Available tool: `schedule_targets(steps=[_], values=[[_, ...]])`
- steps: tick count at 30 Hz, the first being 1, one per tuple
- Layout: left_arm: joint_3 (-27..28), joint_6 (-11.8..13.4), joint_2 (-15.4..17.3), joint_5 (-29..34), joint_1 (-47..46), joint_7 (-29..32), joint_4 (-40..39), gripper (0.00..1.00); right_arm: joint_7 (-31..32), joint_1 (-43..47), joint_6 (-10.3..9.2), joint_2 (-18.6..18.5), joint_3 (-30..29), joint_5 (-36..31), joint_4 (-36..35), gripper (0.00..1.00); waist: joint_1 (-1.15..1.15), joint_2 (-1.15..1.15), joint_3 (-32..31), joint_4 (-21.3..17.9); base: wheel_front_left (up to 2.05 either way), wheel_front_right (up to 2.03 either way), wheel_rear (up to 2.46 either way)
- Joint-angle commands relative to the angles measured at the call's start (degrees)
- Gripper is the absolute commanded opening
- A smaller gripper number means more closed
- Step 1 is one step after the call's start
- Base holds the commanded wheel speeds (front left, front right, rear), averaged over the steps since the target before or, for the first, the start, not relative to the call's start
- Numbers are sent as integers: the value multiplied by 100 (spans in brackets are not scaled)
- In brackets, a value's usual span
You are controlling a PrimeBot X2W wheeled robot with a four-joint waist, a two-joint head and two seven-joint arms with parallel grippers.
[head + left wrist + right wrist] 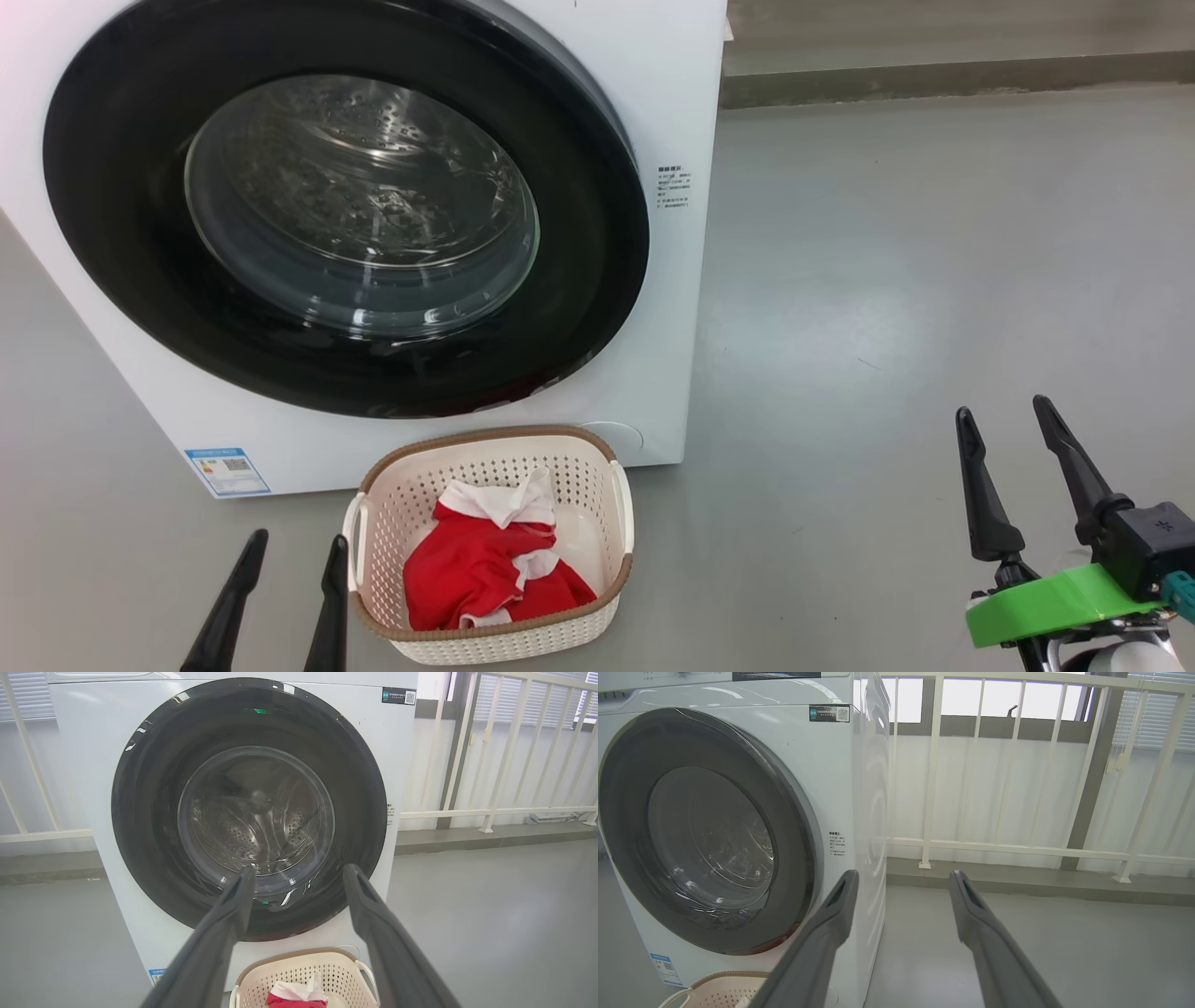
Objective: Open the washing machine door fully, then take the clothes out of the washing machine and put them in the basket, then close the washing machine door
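The white washing machine (672,84) stands ahead with its black-rimmed round door (112,233) shut flat against the front; steel drum holes show through the glass. On the floor before it sits the cream basket (597,467), and the red clothes (485,569) with white trim lie inside. My left gripper (294,551) is open just left of the basket, fingers empty. My right gripper (1004,415) is open over bare floor at the lower right, well clear of the machine. The door (140,812) and basket (299,963) lie beyond my left fingers (233,905).
Grey floor (934,233) spreads wide to the right of the machine. A white railing (994,847) and a low grey kerb (1017,879) run along the wall behind. A small blue label (227,469) sits on the machine's lower left front.
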Motion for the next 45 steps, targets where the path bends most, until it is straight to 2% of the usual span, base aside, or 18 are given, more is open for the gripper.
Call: schedule_targets(steps=[1, 10, 11, 17, 21, 26, 45], values=[[203, -12, 97, -64, -60, -51, -164, 100, -14, -38, -20, -49, 88, 71, -167, 100, 0, 0, 1, 2, 0, 0, 0], [53, -35, 150, -191, -41, -51, -111, 100, -14, -2, -20, -48, 55, 70, -185, 100, 0, 0, 34, 28, 0, 0, 0], [-128, -4, 57, -174, 89, 3, 36, 0, 6, 94, 1, 7, -64, 6, -3, 0, 0, 0, 33, 27, 0, 0, 0], [-166, -4, -51, -336, 84, 71, 345, 0, 85, 176, 2, 99, -76, 156, 319, 0, 1, 0, 37, 28, 0, 0, 0], [-150, -6, -49, -606, 46, 133, 374, 0, 159, 156, 1, 94, -73, 431, 324, 0, 13, 0, 35, 26, 0, 0, 0], [-133, -7, -49, -937, -8, 208, 420, 0, 231, 138, 0, 88, -55, 770, 329, 0, 1, 0, 55, 26, 0, 0, 0], [-60, -14, -53, -2194, -221, 502, 587, 0, 540, 32, -3, 66, -25, 2056, 372, 0, 0, 0, 99, 25, 0, 0, 0]])
